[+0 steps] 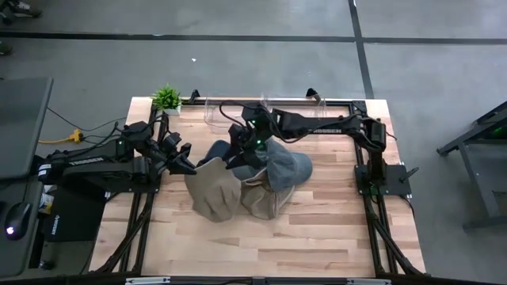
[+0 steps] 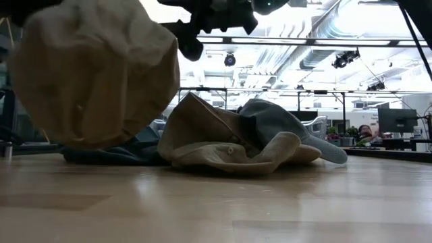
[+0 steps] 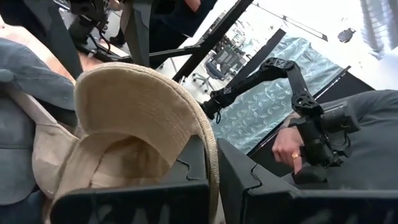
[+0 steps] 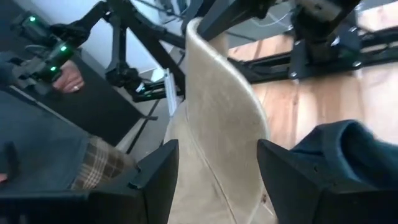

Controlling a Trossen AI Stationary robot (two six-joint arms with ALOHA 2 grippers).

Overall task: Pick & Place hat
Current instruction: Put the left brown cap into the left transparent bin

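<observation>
Gripping the beige hat point(image 1: 212, 190) by its brim, my left gripper point(image 3: 211, 168) is clenched on it and holding it clear of the table point(image 1: 317, 237), left of the hat pile point(image 2: 250, 142). My right gripper point(image 4: 214, 162) is moving in on the held hat with fingers spread, empty. I'm judging a steady hold best, so the brim isn't slipping or dragging neighbours.

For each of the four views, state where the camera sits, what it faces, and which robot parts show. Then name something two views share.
High: overhead, facing down; both arms, left gripper, right gripper.
Low: table height, facing across; lifted beige hat, hat pile.
Left wrist: past its fingers pinching the hat brim; a person's hand.
Right wrist: open fingers around the hat.
Shared: the beige hat shows in all four.
</observation>
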